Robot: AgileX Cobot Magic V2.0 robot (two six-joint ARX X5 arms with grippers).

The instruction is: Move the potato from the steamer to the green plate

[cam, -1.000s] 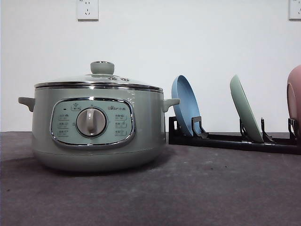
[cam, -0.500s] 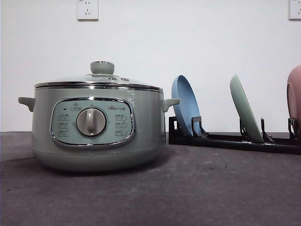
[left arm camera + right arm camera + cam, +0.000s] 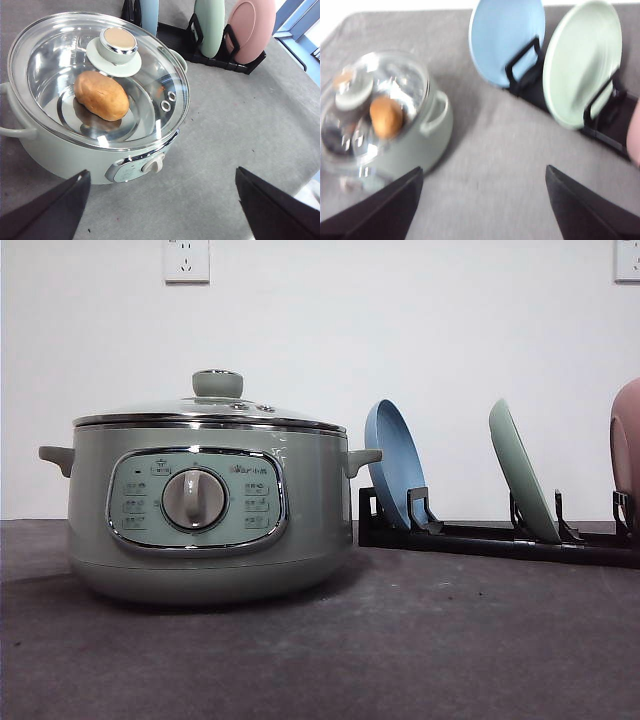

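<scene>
The sage-green steamer (image 3: pixel 205 510) stands on the left of the grey table with its glass lid (image 3: pixel 55 65) closed. Through the glass, the brown-orange potato (image 3: pixel 101 95) lies inside, under and beside the lid knob (image 3: pixel 118 45). The green plate (image 3: pixel 522 485) stands on edge in a black rack (image 3: pixel 500 540) to the right. My left gripper (image 3: pixel 162 215) hovers open above the steamer's front. My right gripper (image 3: pixel 482 210) is open above the table between the steamer (image 3: pixel 405 145) and the green plate (image 3: pixel 580 60); this blurred view also shows the potato (image 3: pixel 386 117).
A blue plate (image 3: pixel 395 465) stands in the rack nearest the steamer, and a pink plate (image 3: pixel 628 455) at its far right end. Open grey table lies in front of the rack and to the right of the steamer. A white wall stands behind.
</scene>
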